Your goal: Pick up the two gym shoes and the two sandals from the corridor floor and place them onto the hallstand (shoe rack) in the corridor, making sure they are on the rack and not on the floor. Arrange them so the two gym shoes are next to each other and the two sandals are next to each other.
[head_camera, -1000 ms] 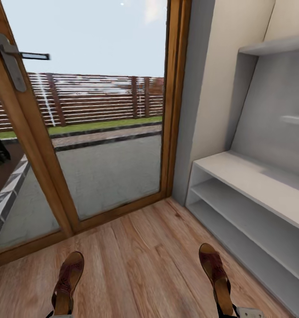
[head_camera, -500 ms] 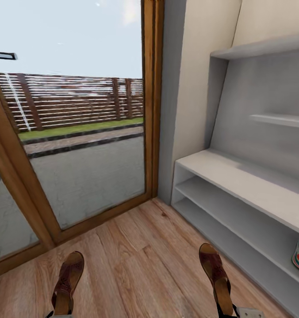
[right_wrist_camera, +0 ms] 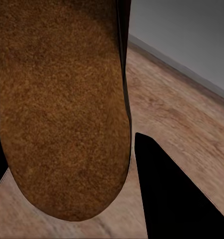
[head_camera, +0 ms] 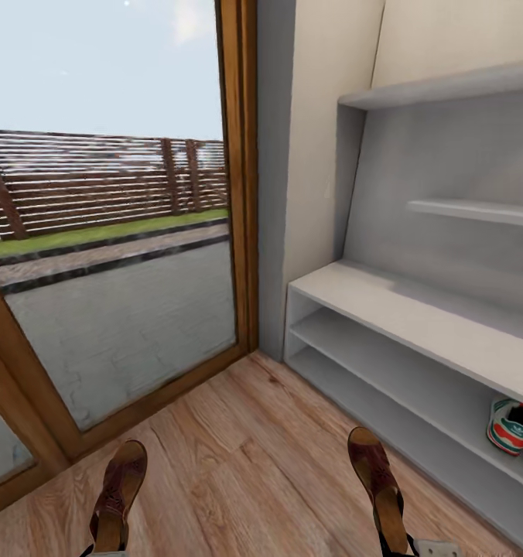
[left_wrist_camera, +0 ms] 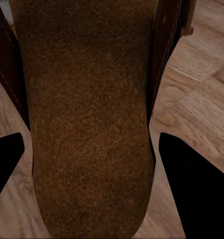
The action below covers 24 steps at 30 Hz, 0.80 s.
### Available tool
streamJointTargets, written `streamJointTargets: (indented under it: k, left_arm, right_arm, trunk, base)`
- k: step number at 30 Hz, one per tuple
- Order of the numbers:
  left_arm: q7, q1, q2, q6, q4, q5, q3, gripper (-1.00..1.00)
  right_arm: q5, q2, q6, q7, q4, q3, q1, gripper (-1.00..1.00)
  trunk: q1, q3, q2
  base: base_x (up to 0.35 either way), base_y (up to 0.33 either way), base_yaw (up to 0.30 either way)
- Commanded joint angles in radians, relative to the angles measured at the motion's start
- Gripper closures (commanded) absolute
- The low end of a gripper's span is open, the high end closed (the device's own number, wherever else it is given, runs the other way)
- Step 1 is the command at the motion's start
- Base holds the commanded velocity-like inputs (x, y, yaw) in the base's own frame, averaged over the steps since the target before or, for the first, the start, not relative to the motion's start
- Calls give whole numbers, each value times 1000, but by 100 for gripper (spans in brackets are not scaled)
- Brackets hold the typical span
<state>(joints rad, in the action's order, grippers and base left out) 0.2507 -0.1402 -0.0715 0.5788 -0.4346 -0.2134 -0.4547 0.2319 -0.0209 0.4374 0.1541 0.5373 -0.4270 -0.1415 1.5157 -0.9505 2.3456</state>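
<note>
Brown leather sandal with a woven front strap sits clamped in the left gripper; its twin, the other brown sandal, is clamped in the right gripper. Both look light, with stiff soles, so a heel-end grip suits them

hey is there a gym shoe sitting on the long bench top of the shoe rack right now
No: the bench top is bare, and the one gym shoe in the head view sits on a lower shelf level beneath it.

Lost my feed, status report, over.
Left end effector shut on left sandal; right end effector on right sandal. Gym shoe on hallstand lower shelf. Nothing blocking.
</note>
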Motion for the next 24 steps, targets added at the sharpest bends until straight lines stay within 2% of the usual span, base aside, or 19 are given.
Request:
streamJointTargets:
  k: [1, 24]
  left_arm:
    - [5, -1, 1, 4, 1, -8, -9, 100]
    - [5, -1, 1, 4, 1, -8, -9, 100]
  right_arm:
    - [4, 1, 3, 9, 0, -8, -1, 100]
    - [4, 1, 3, 10, 3, -9, -1, 100]
  trunk:
    - [0, 0, 0]
    - [0, 13, 0]
  base:
    - [108, 294, -257]
    - [101, 296, -257]
